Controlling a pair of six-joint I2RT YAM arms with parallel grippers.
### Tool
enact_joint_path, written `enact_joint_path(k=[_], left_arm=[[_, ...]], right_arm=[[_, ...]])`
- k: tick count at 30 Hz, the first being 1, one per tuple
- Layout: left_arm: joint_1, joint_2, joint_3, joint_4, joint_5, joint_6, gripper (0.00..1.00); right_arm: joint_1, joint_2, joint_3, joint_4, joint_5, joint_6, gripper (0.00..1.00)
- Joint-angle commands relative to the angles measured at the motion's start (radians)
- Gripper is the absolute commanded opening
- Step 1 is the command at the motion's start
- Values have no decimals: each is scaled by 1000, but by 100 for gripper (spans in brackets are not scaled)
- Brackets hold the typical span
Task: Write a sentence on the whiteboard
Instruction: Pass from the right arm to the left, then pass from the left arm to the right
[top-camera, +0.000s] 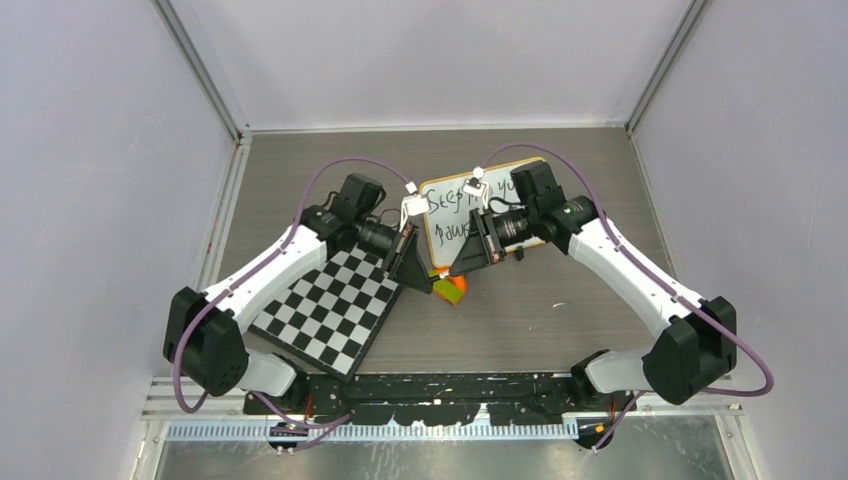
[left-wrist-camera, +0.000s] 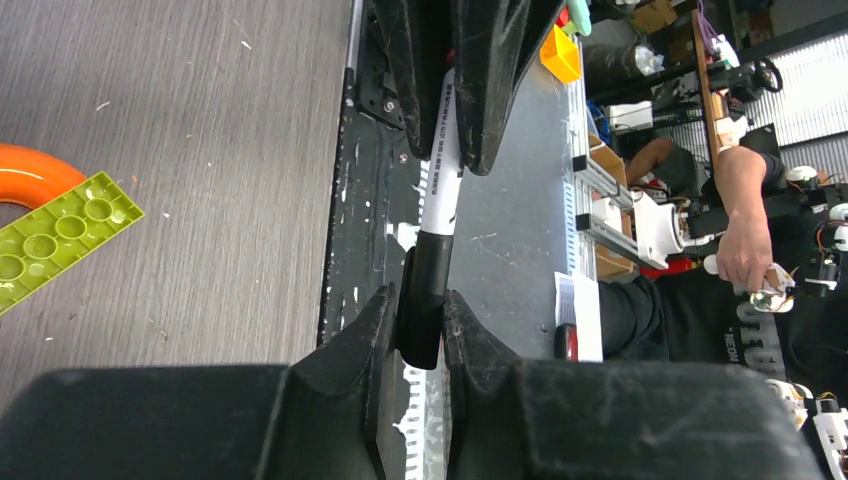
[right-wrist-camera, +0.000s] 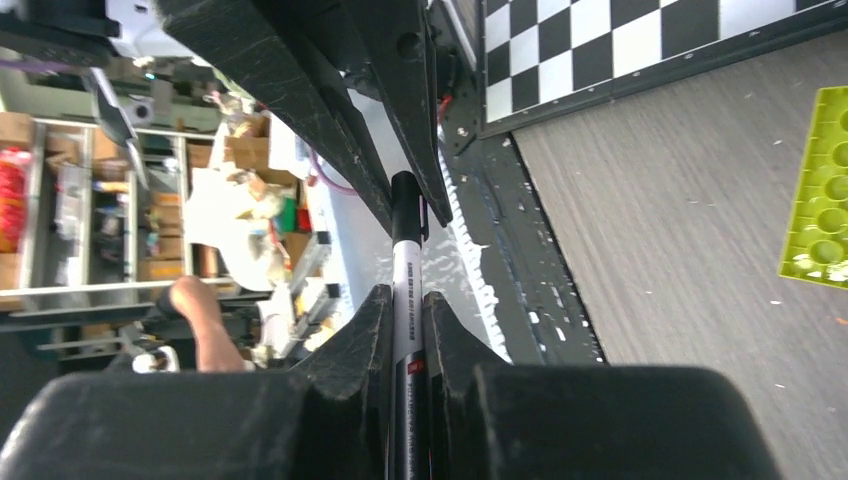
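The pen (right-wrist-camera: 405, 270) is clamped in the right jaws, and its black cap (left-wrist-camera: 425, 290) in the left jaws. The sentence (top-camera: 465, 197) looks written, so capping seems in hand. Next, the right jaws must let go of the pen. The whiteboard (top-camera: 436, 215) is at 1 o'clock from the jaws, just beside them.

Top external: fixed high above and behind both arm bases, looking down and forward; far enough to take in the whole grey wood-grain surface (top-camera: 560, 310).
Left wrist: close behind own jaws, looking low along the surface toward its near edge and the room beyond.
Right wrist: equally close, also facing the near edge.
Shared by both wrists: white-barrelled marker with a black cap (left-wrist-camera: 437, 205), lime-green studded plastic plate (left-wrist-camera: 55, 240).
Shared by top and right wrist: black-and-white chequered board (top-camera: 330, 310).
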Motion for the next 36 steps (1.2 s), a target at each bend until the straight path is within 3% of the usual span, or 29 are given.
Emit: enact_joint_path(k=[1,9,14,23,36], left_arm=[[-31,-11,17,203,69,-91,0],[5,-32,36,3,10,39,0],[10,-33,36,-72,-10,94,0],[13,1,39,-65,-14,13,0],[13,84,63,-79,29,-21,0]], right_arm=[[54,-36,105,-70,145,-206,1],[48,-124,264,-331,449,-492,58],[49,-156,339,-452,554,-620,75],[116,-137,422,-558,561,-752,78],[368,-66,377,-512,928,-943,74]])
